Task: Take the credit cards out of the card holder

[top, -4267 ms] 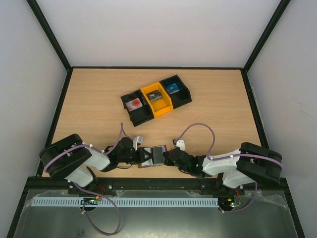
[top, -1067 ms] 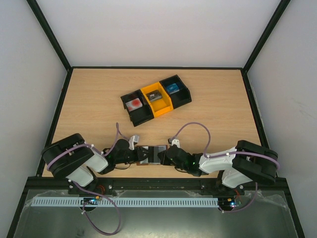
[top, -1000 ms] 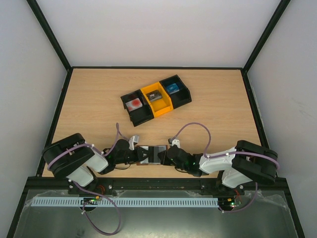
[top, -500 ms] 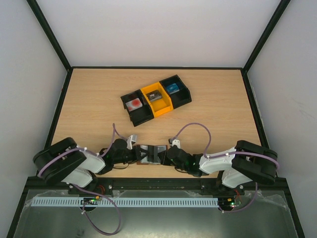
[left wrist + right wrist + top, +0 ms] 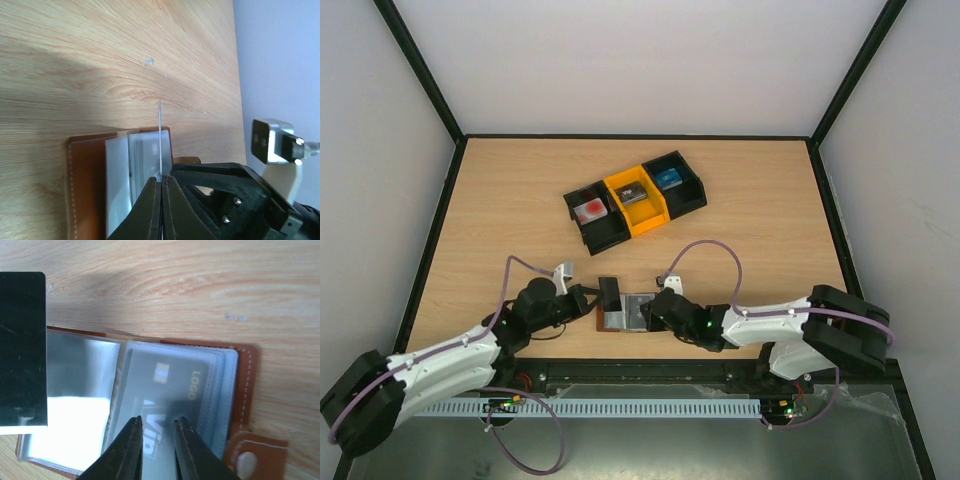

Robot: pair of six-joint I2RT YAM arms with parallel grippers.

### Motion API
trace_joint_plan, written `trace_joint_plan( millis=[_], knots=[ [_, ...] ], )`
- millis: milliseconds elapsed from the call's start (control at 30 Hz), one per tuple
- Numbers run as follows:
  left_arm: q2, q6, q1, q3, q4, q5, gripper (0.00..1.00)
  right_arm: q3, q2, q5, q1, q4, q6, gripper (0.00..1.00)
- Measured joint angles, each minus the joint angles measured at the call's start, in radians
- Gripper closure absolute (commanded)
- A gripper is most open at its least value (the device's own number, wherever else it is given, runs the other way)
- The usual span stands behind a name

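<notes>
The brown leather card holder [image 5: 618, 320] lies open near the table's front edge, pale sleeves up. My left gripper [image 5: 592, 297] is shut on a dark card [image 5: 609, 291] and holds it by one edge, face up, over the holder's left half; in the left wrist view the card [image 5: 159, 131] shows edge-on between the closed fingers. My right gripper [image 5: 653, 310] rests on the holder's right side. Its fingertips [image 5: 136, 426] stand slightly apart over a dark grey card [image 5: 167, 382] with white marks, inside a sleeve. The held card [image 5: 22, 340] and the strap tab [image 5: 252, 455] show in the right wrist view.
A row of plastic bins [image 5: 635, 198], black, orange and black, stands mid-table with a small object in each. The right gripper's black body [image 5: 230, 195] lies close beside the left fingers. Black frame rails edge the table.
The left arm has drawn back to the left and now holds a dark card clear of the holder's left sleeve. The right gripper has shifted slightly left and stays on the holder.
</notes>
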Motion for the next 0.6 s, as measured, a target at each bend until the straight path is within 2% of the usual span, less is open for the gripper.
trace_joint_plan(
  millis=[133, 267, 467, 600],
  knots=[
    [-0.1, 0.0, 0.015, 0.0, -0.101, -0.024, 0.97, 0.016, -0.072, 0.03, 0.003, -0.061, -0.096, 0.75],
    [-0.166, 0.005, 0.043, 0.015, -0.202, -0.029, 0.97, 0.021, -0.152, 0.077, 0.039, -0.04, -0.23, 0.73],
    [-0.217, 0.018, 0.087, 0.089, -0.302, 0.005, 0.97, -0.114, -0.297, 0.142, 0.143, 0.163, -0.538, 0.69],
    [-0.228, 0.01, 0.119, 0.13, -0.33, 0.054, 0.97, -0.148, -0.325, 0.186, 0.198, 0.257, -0.813, 0.67]
  ],
)
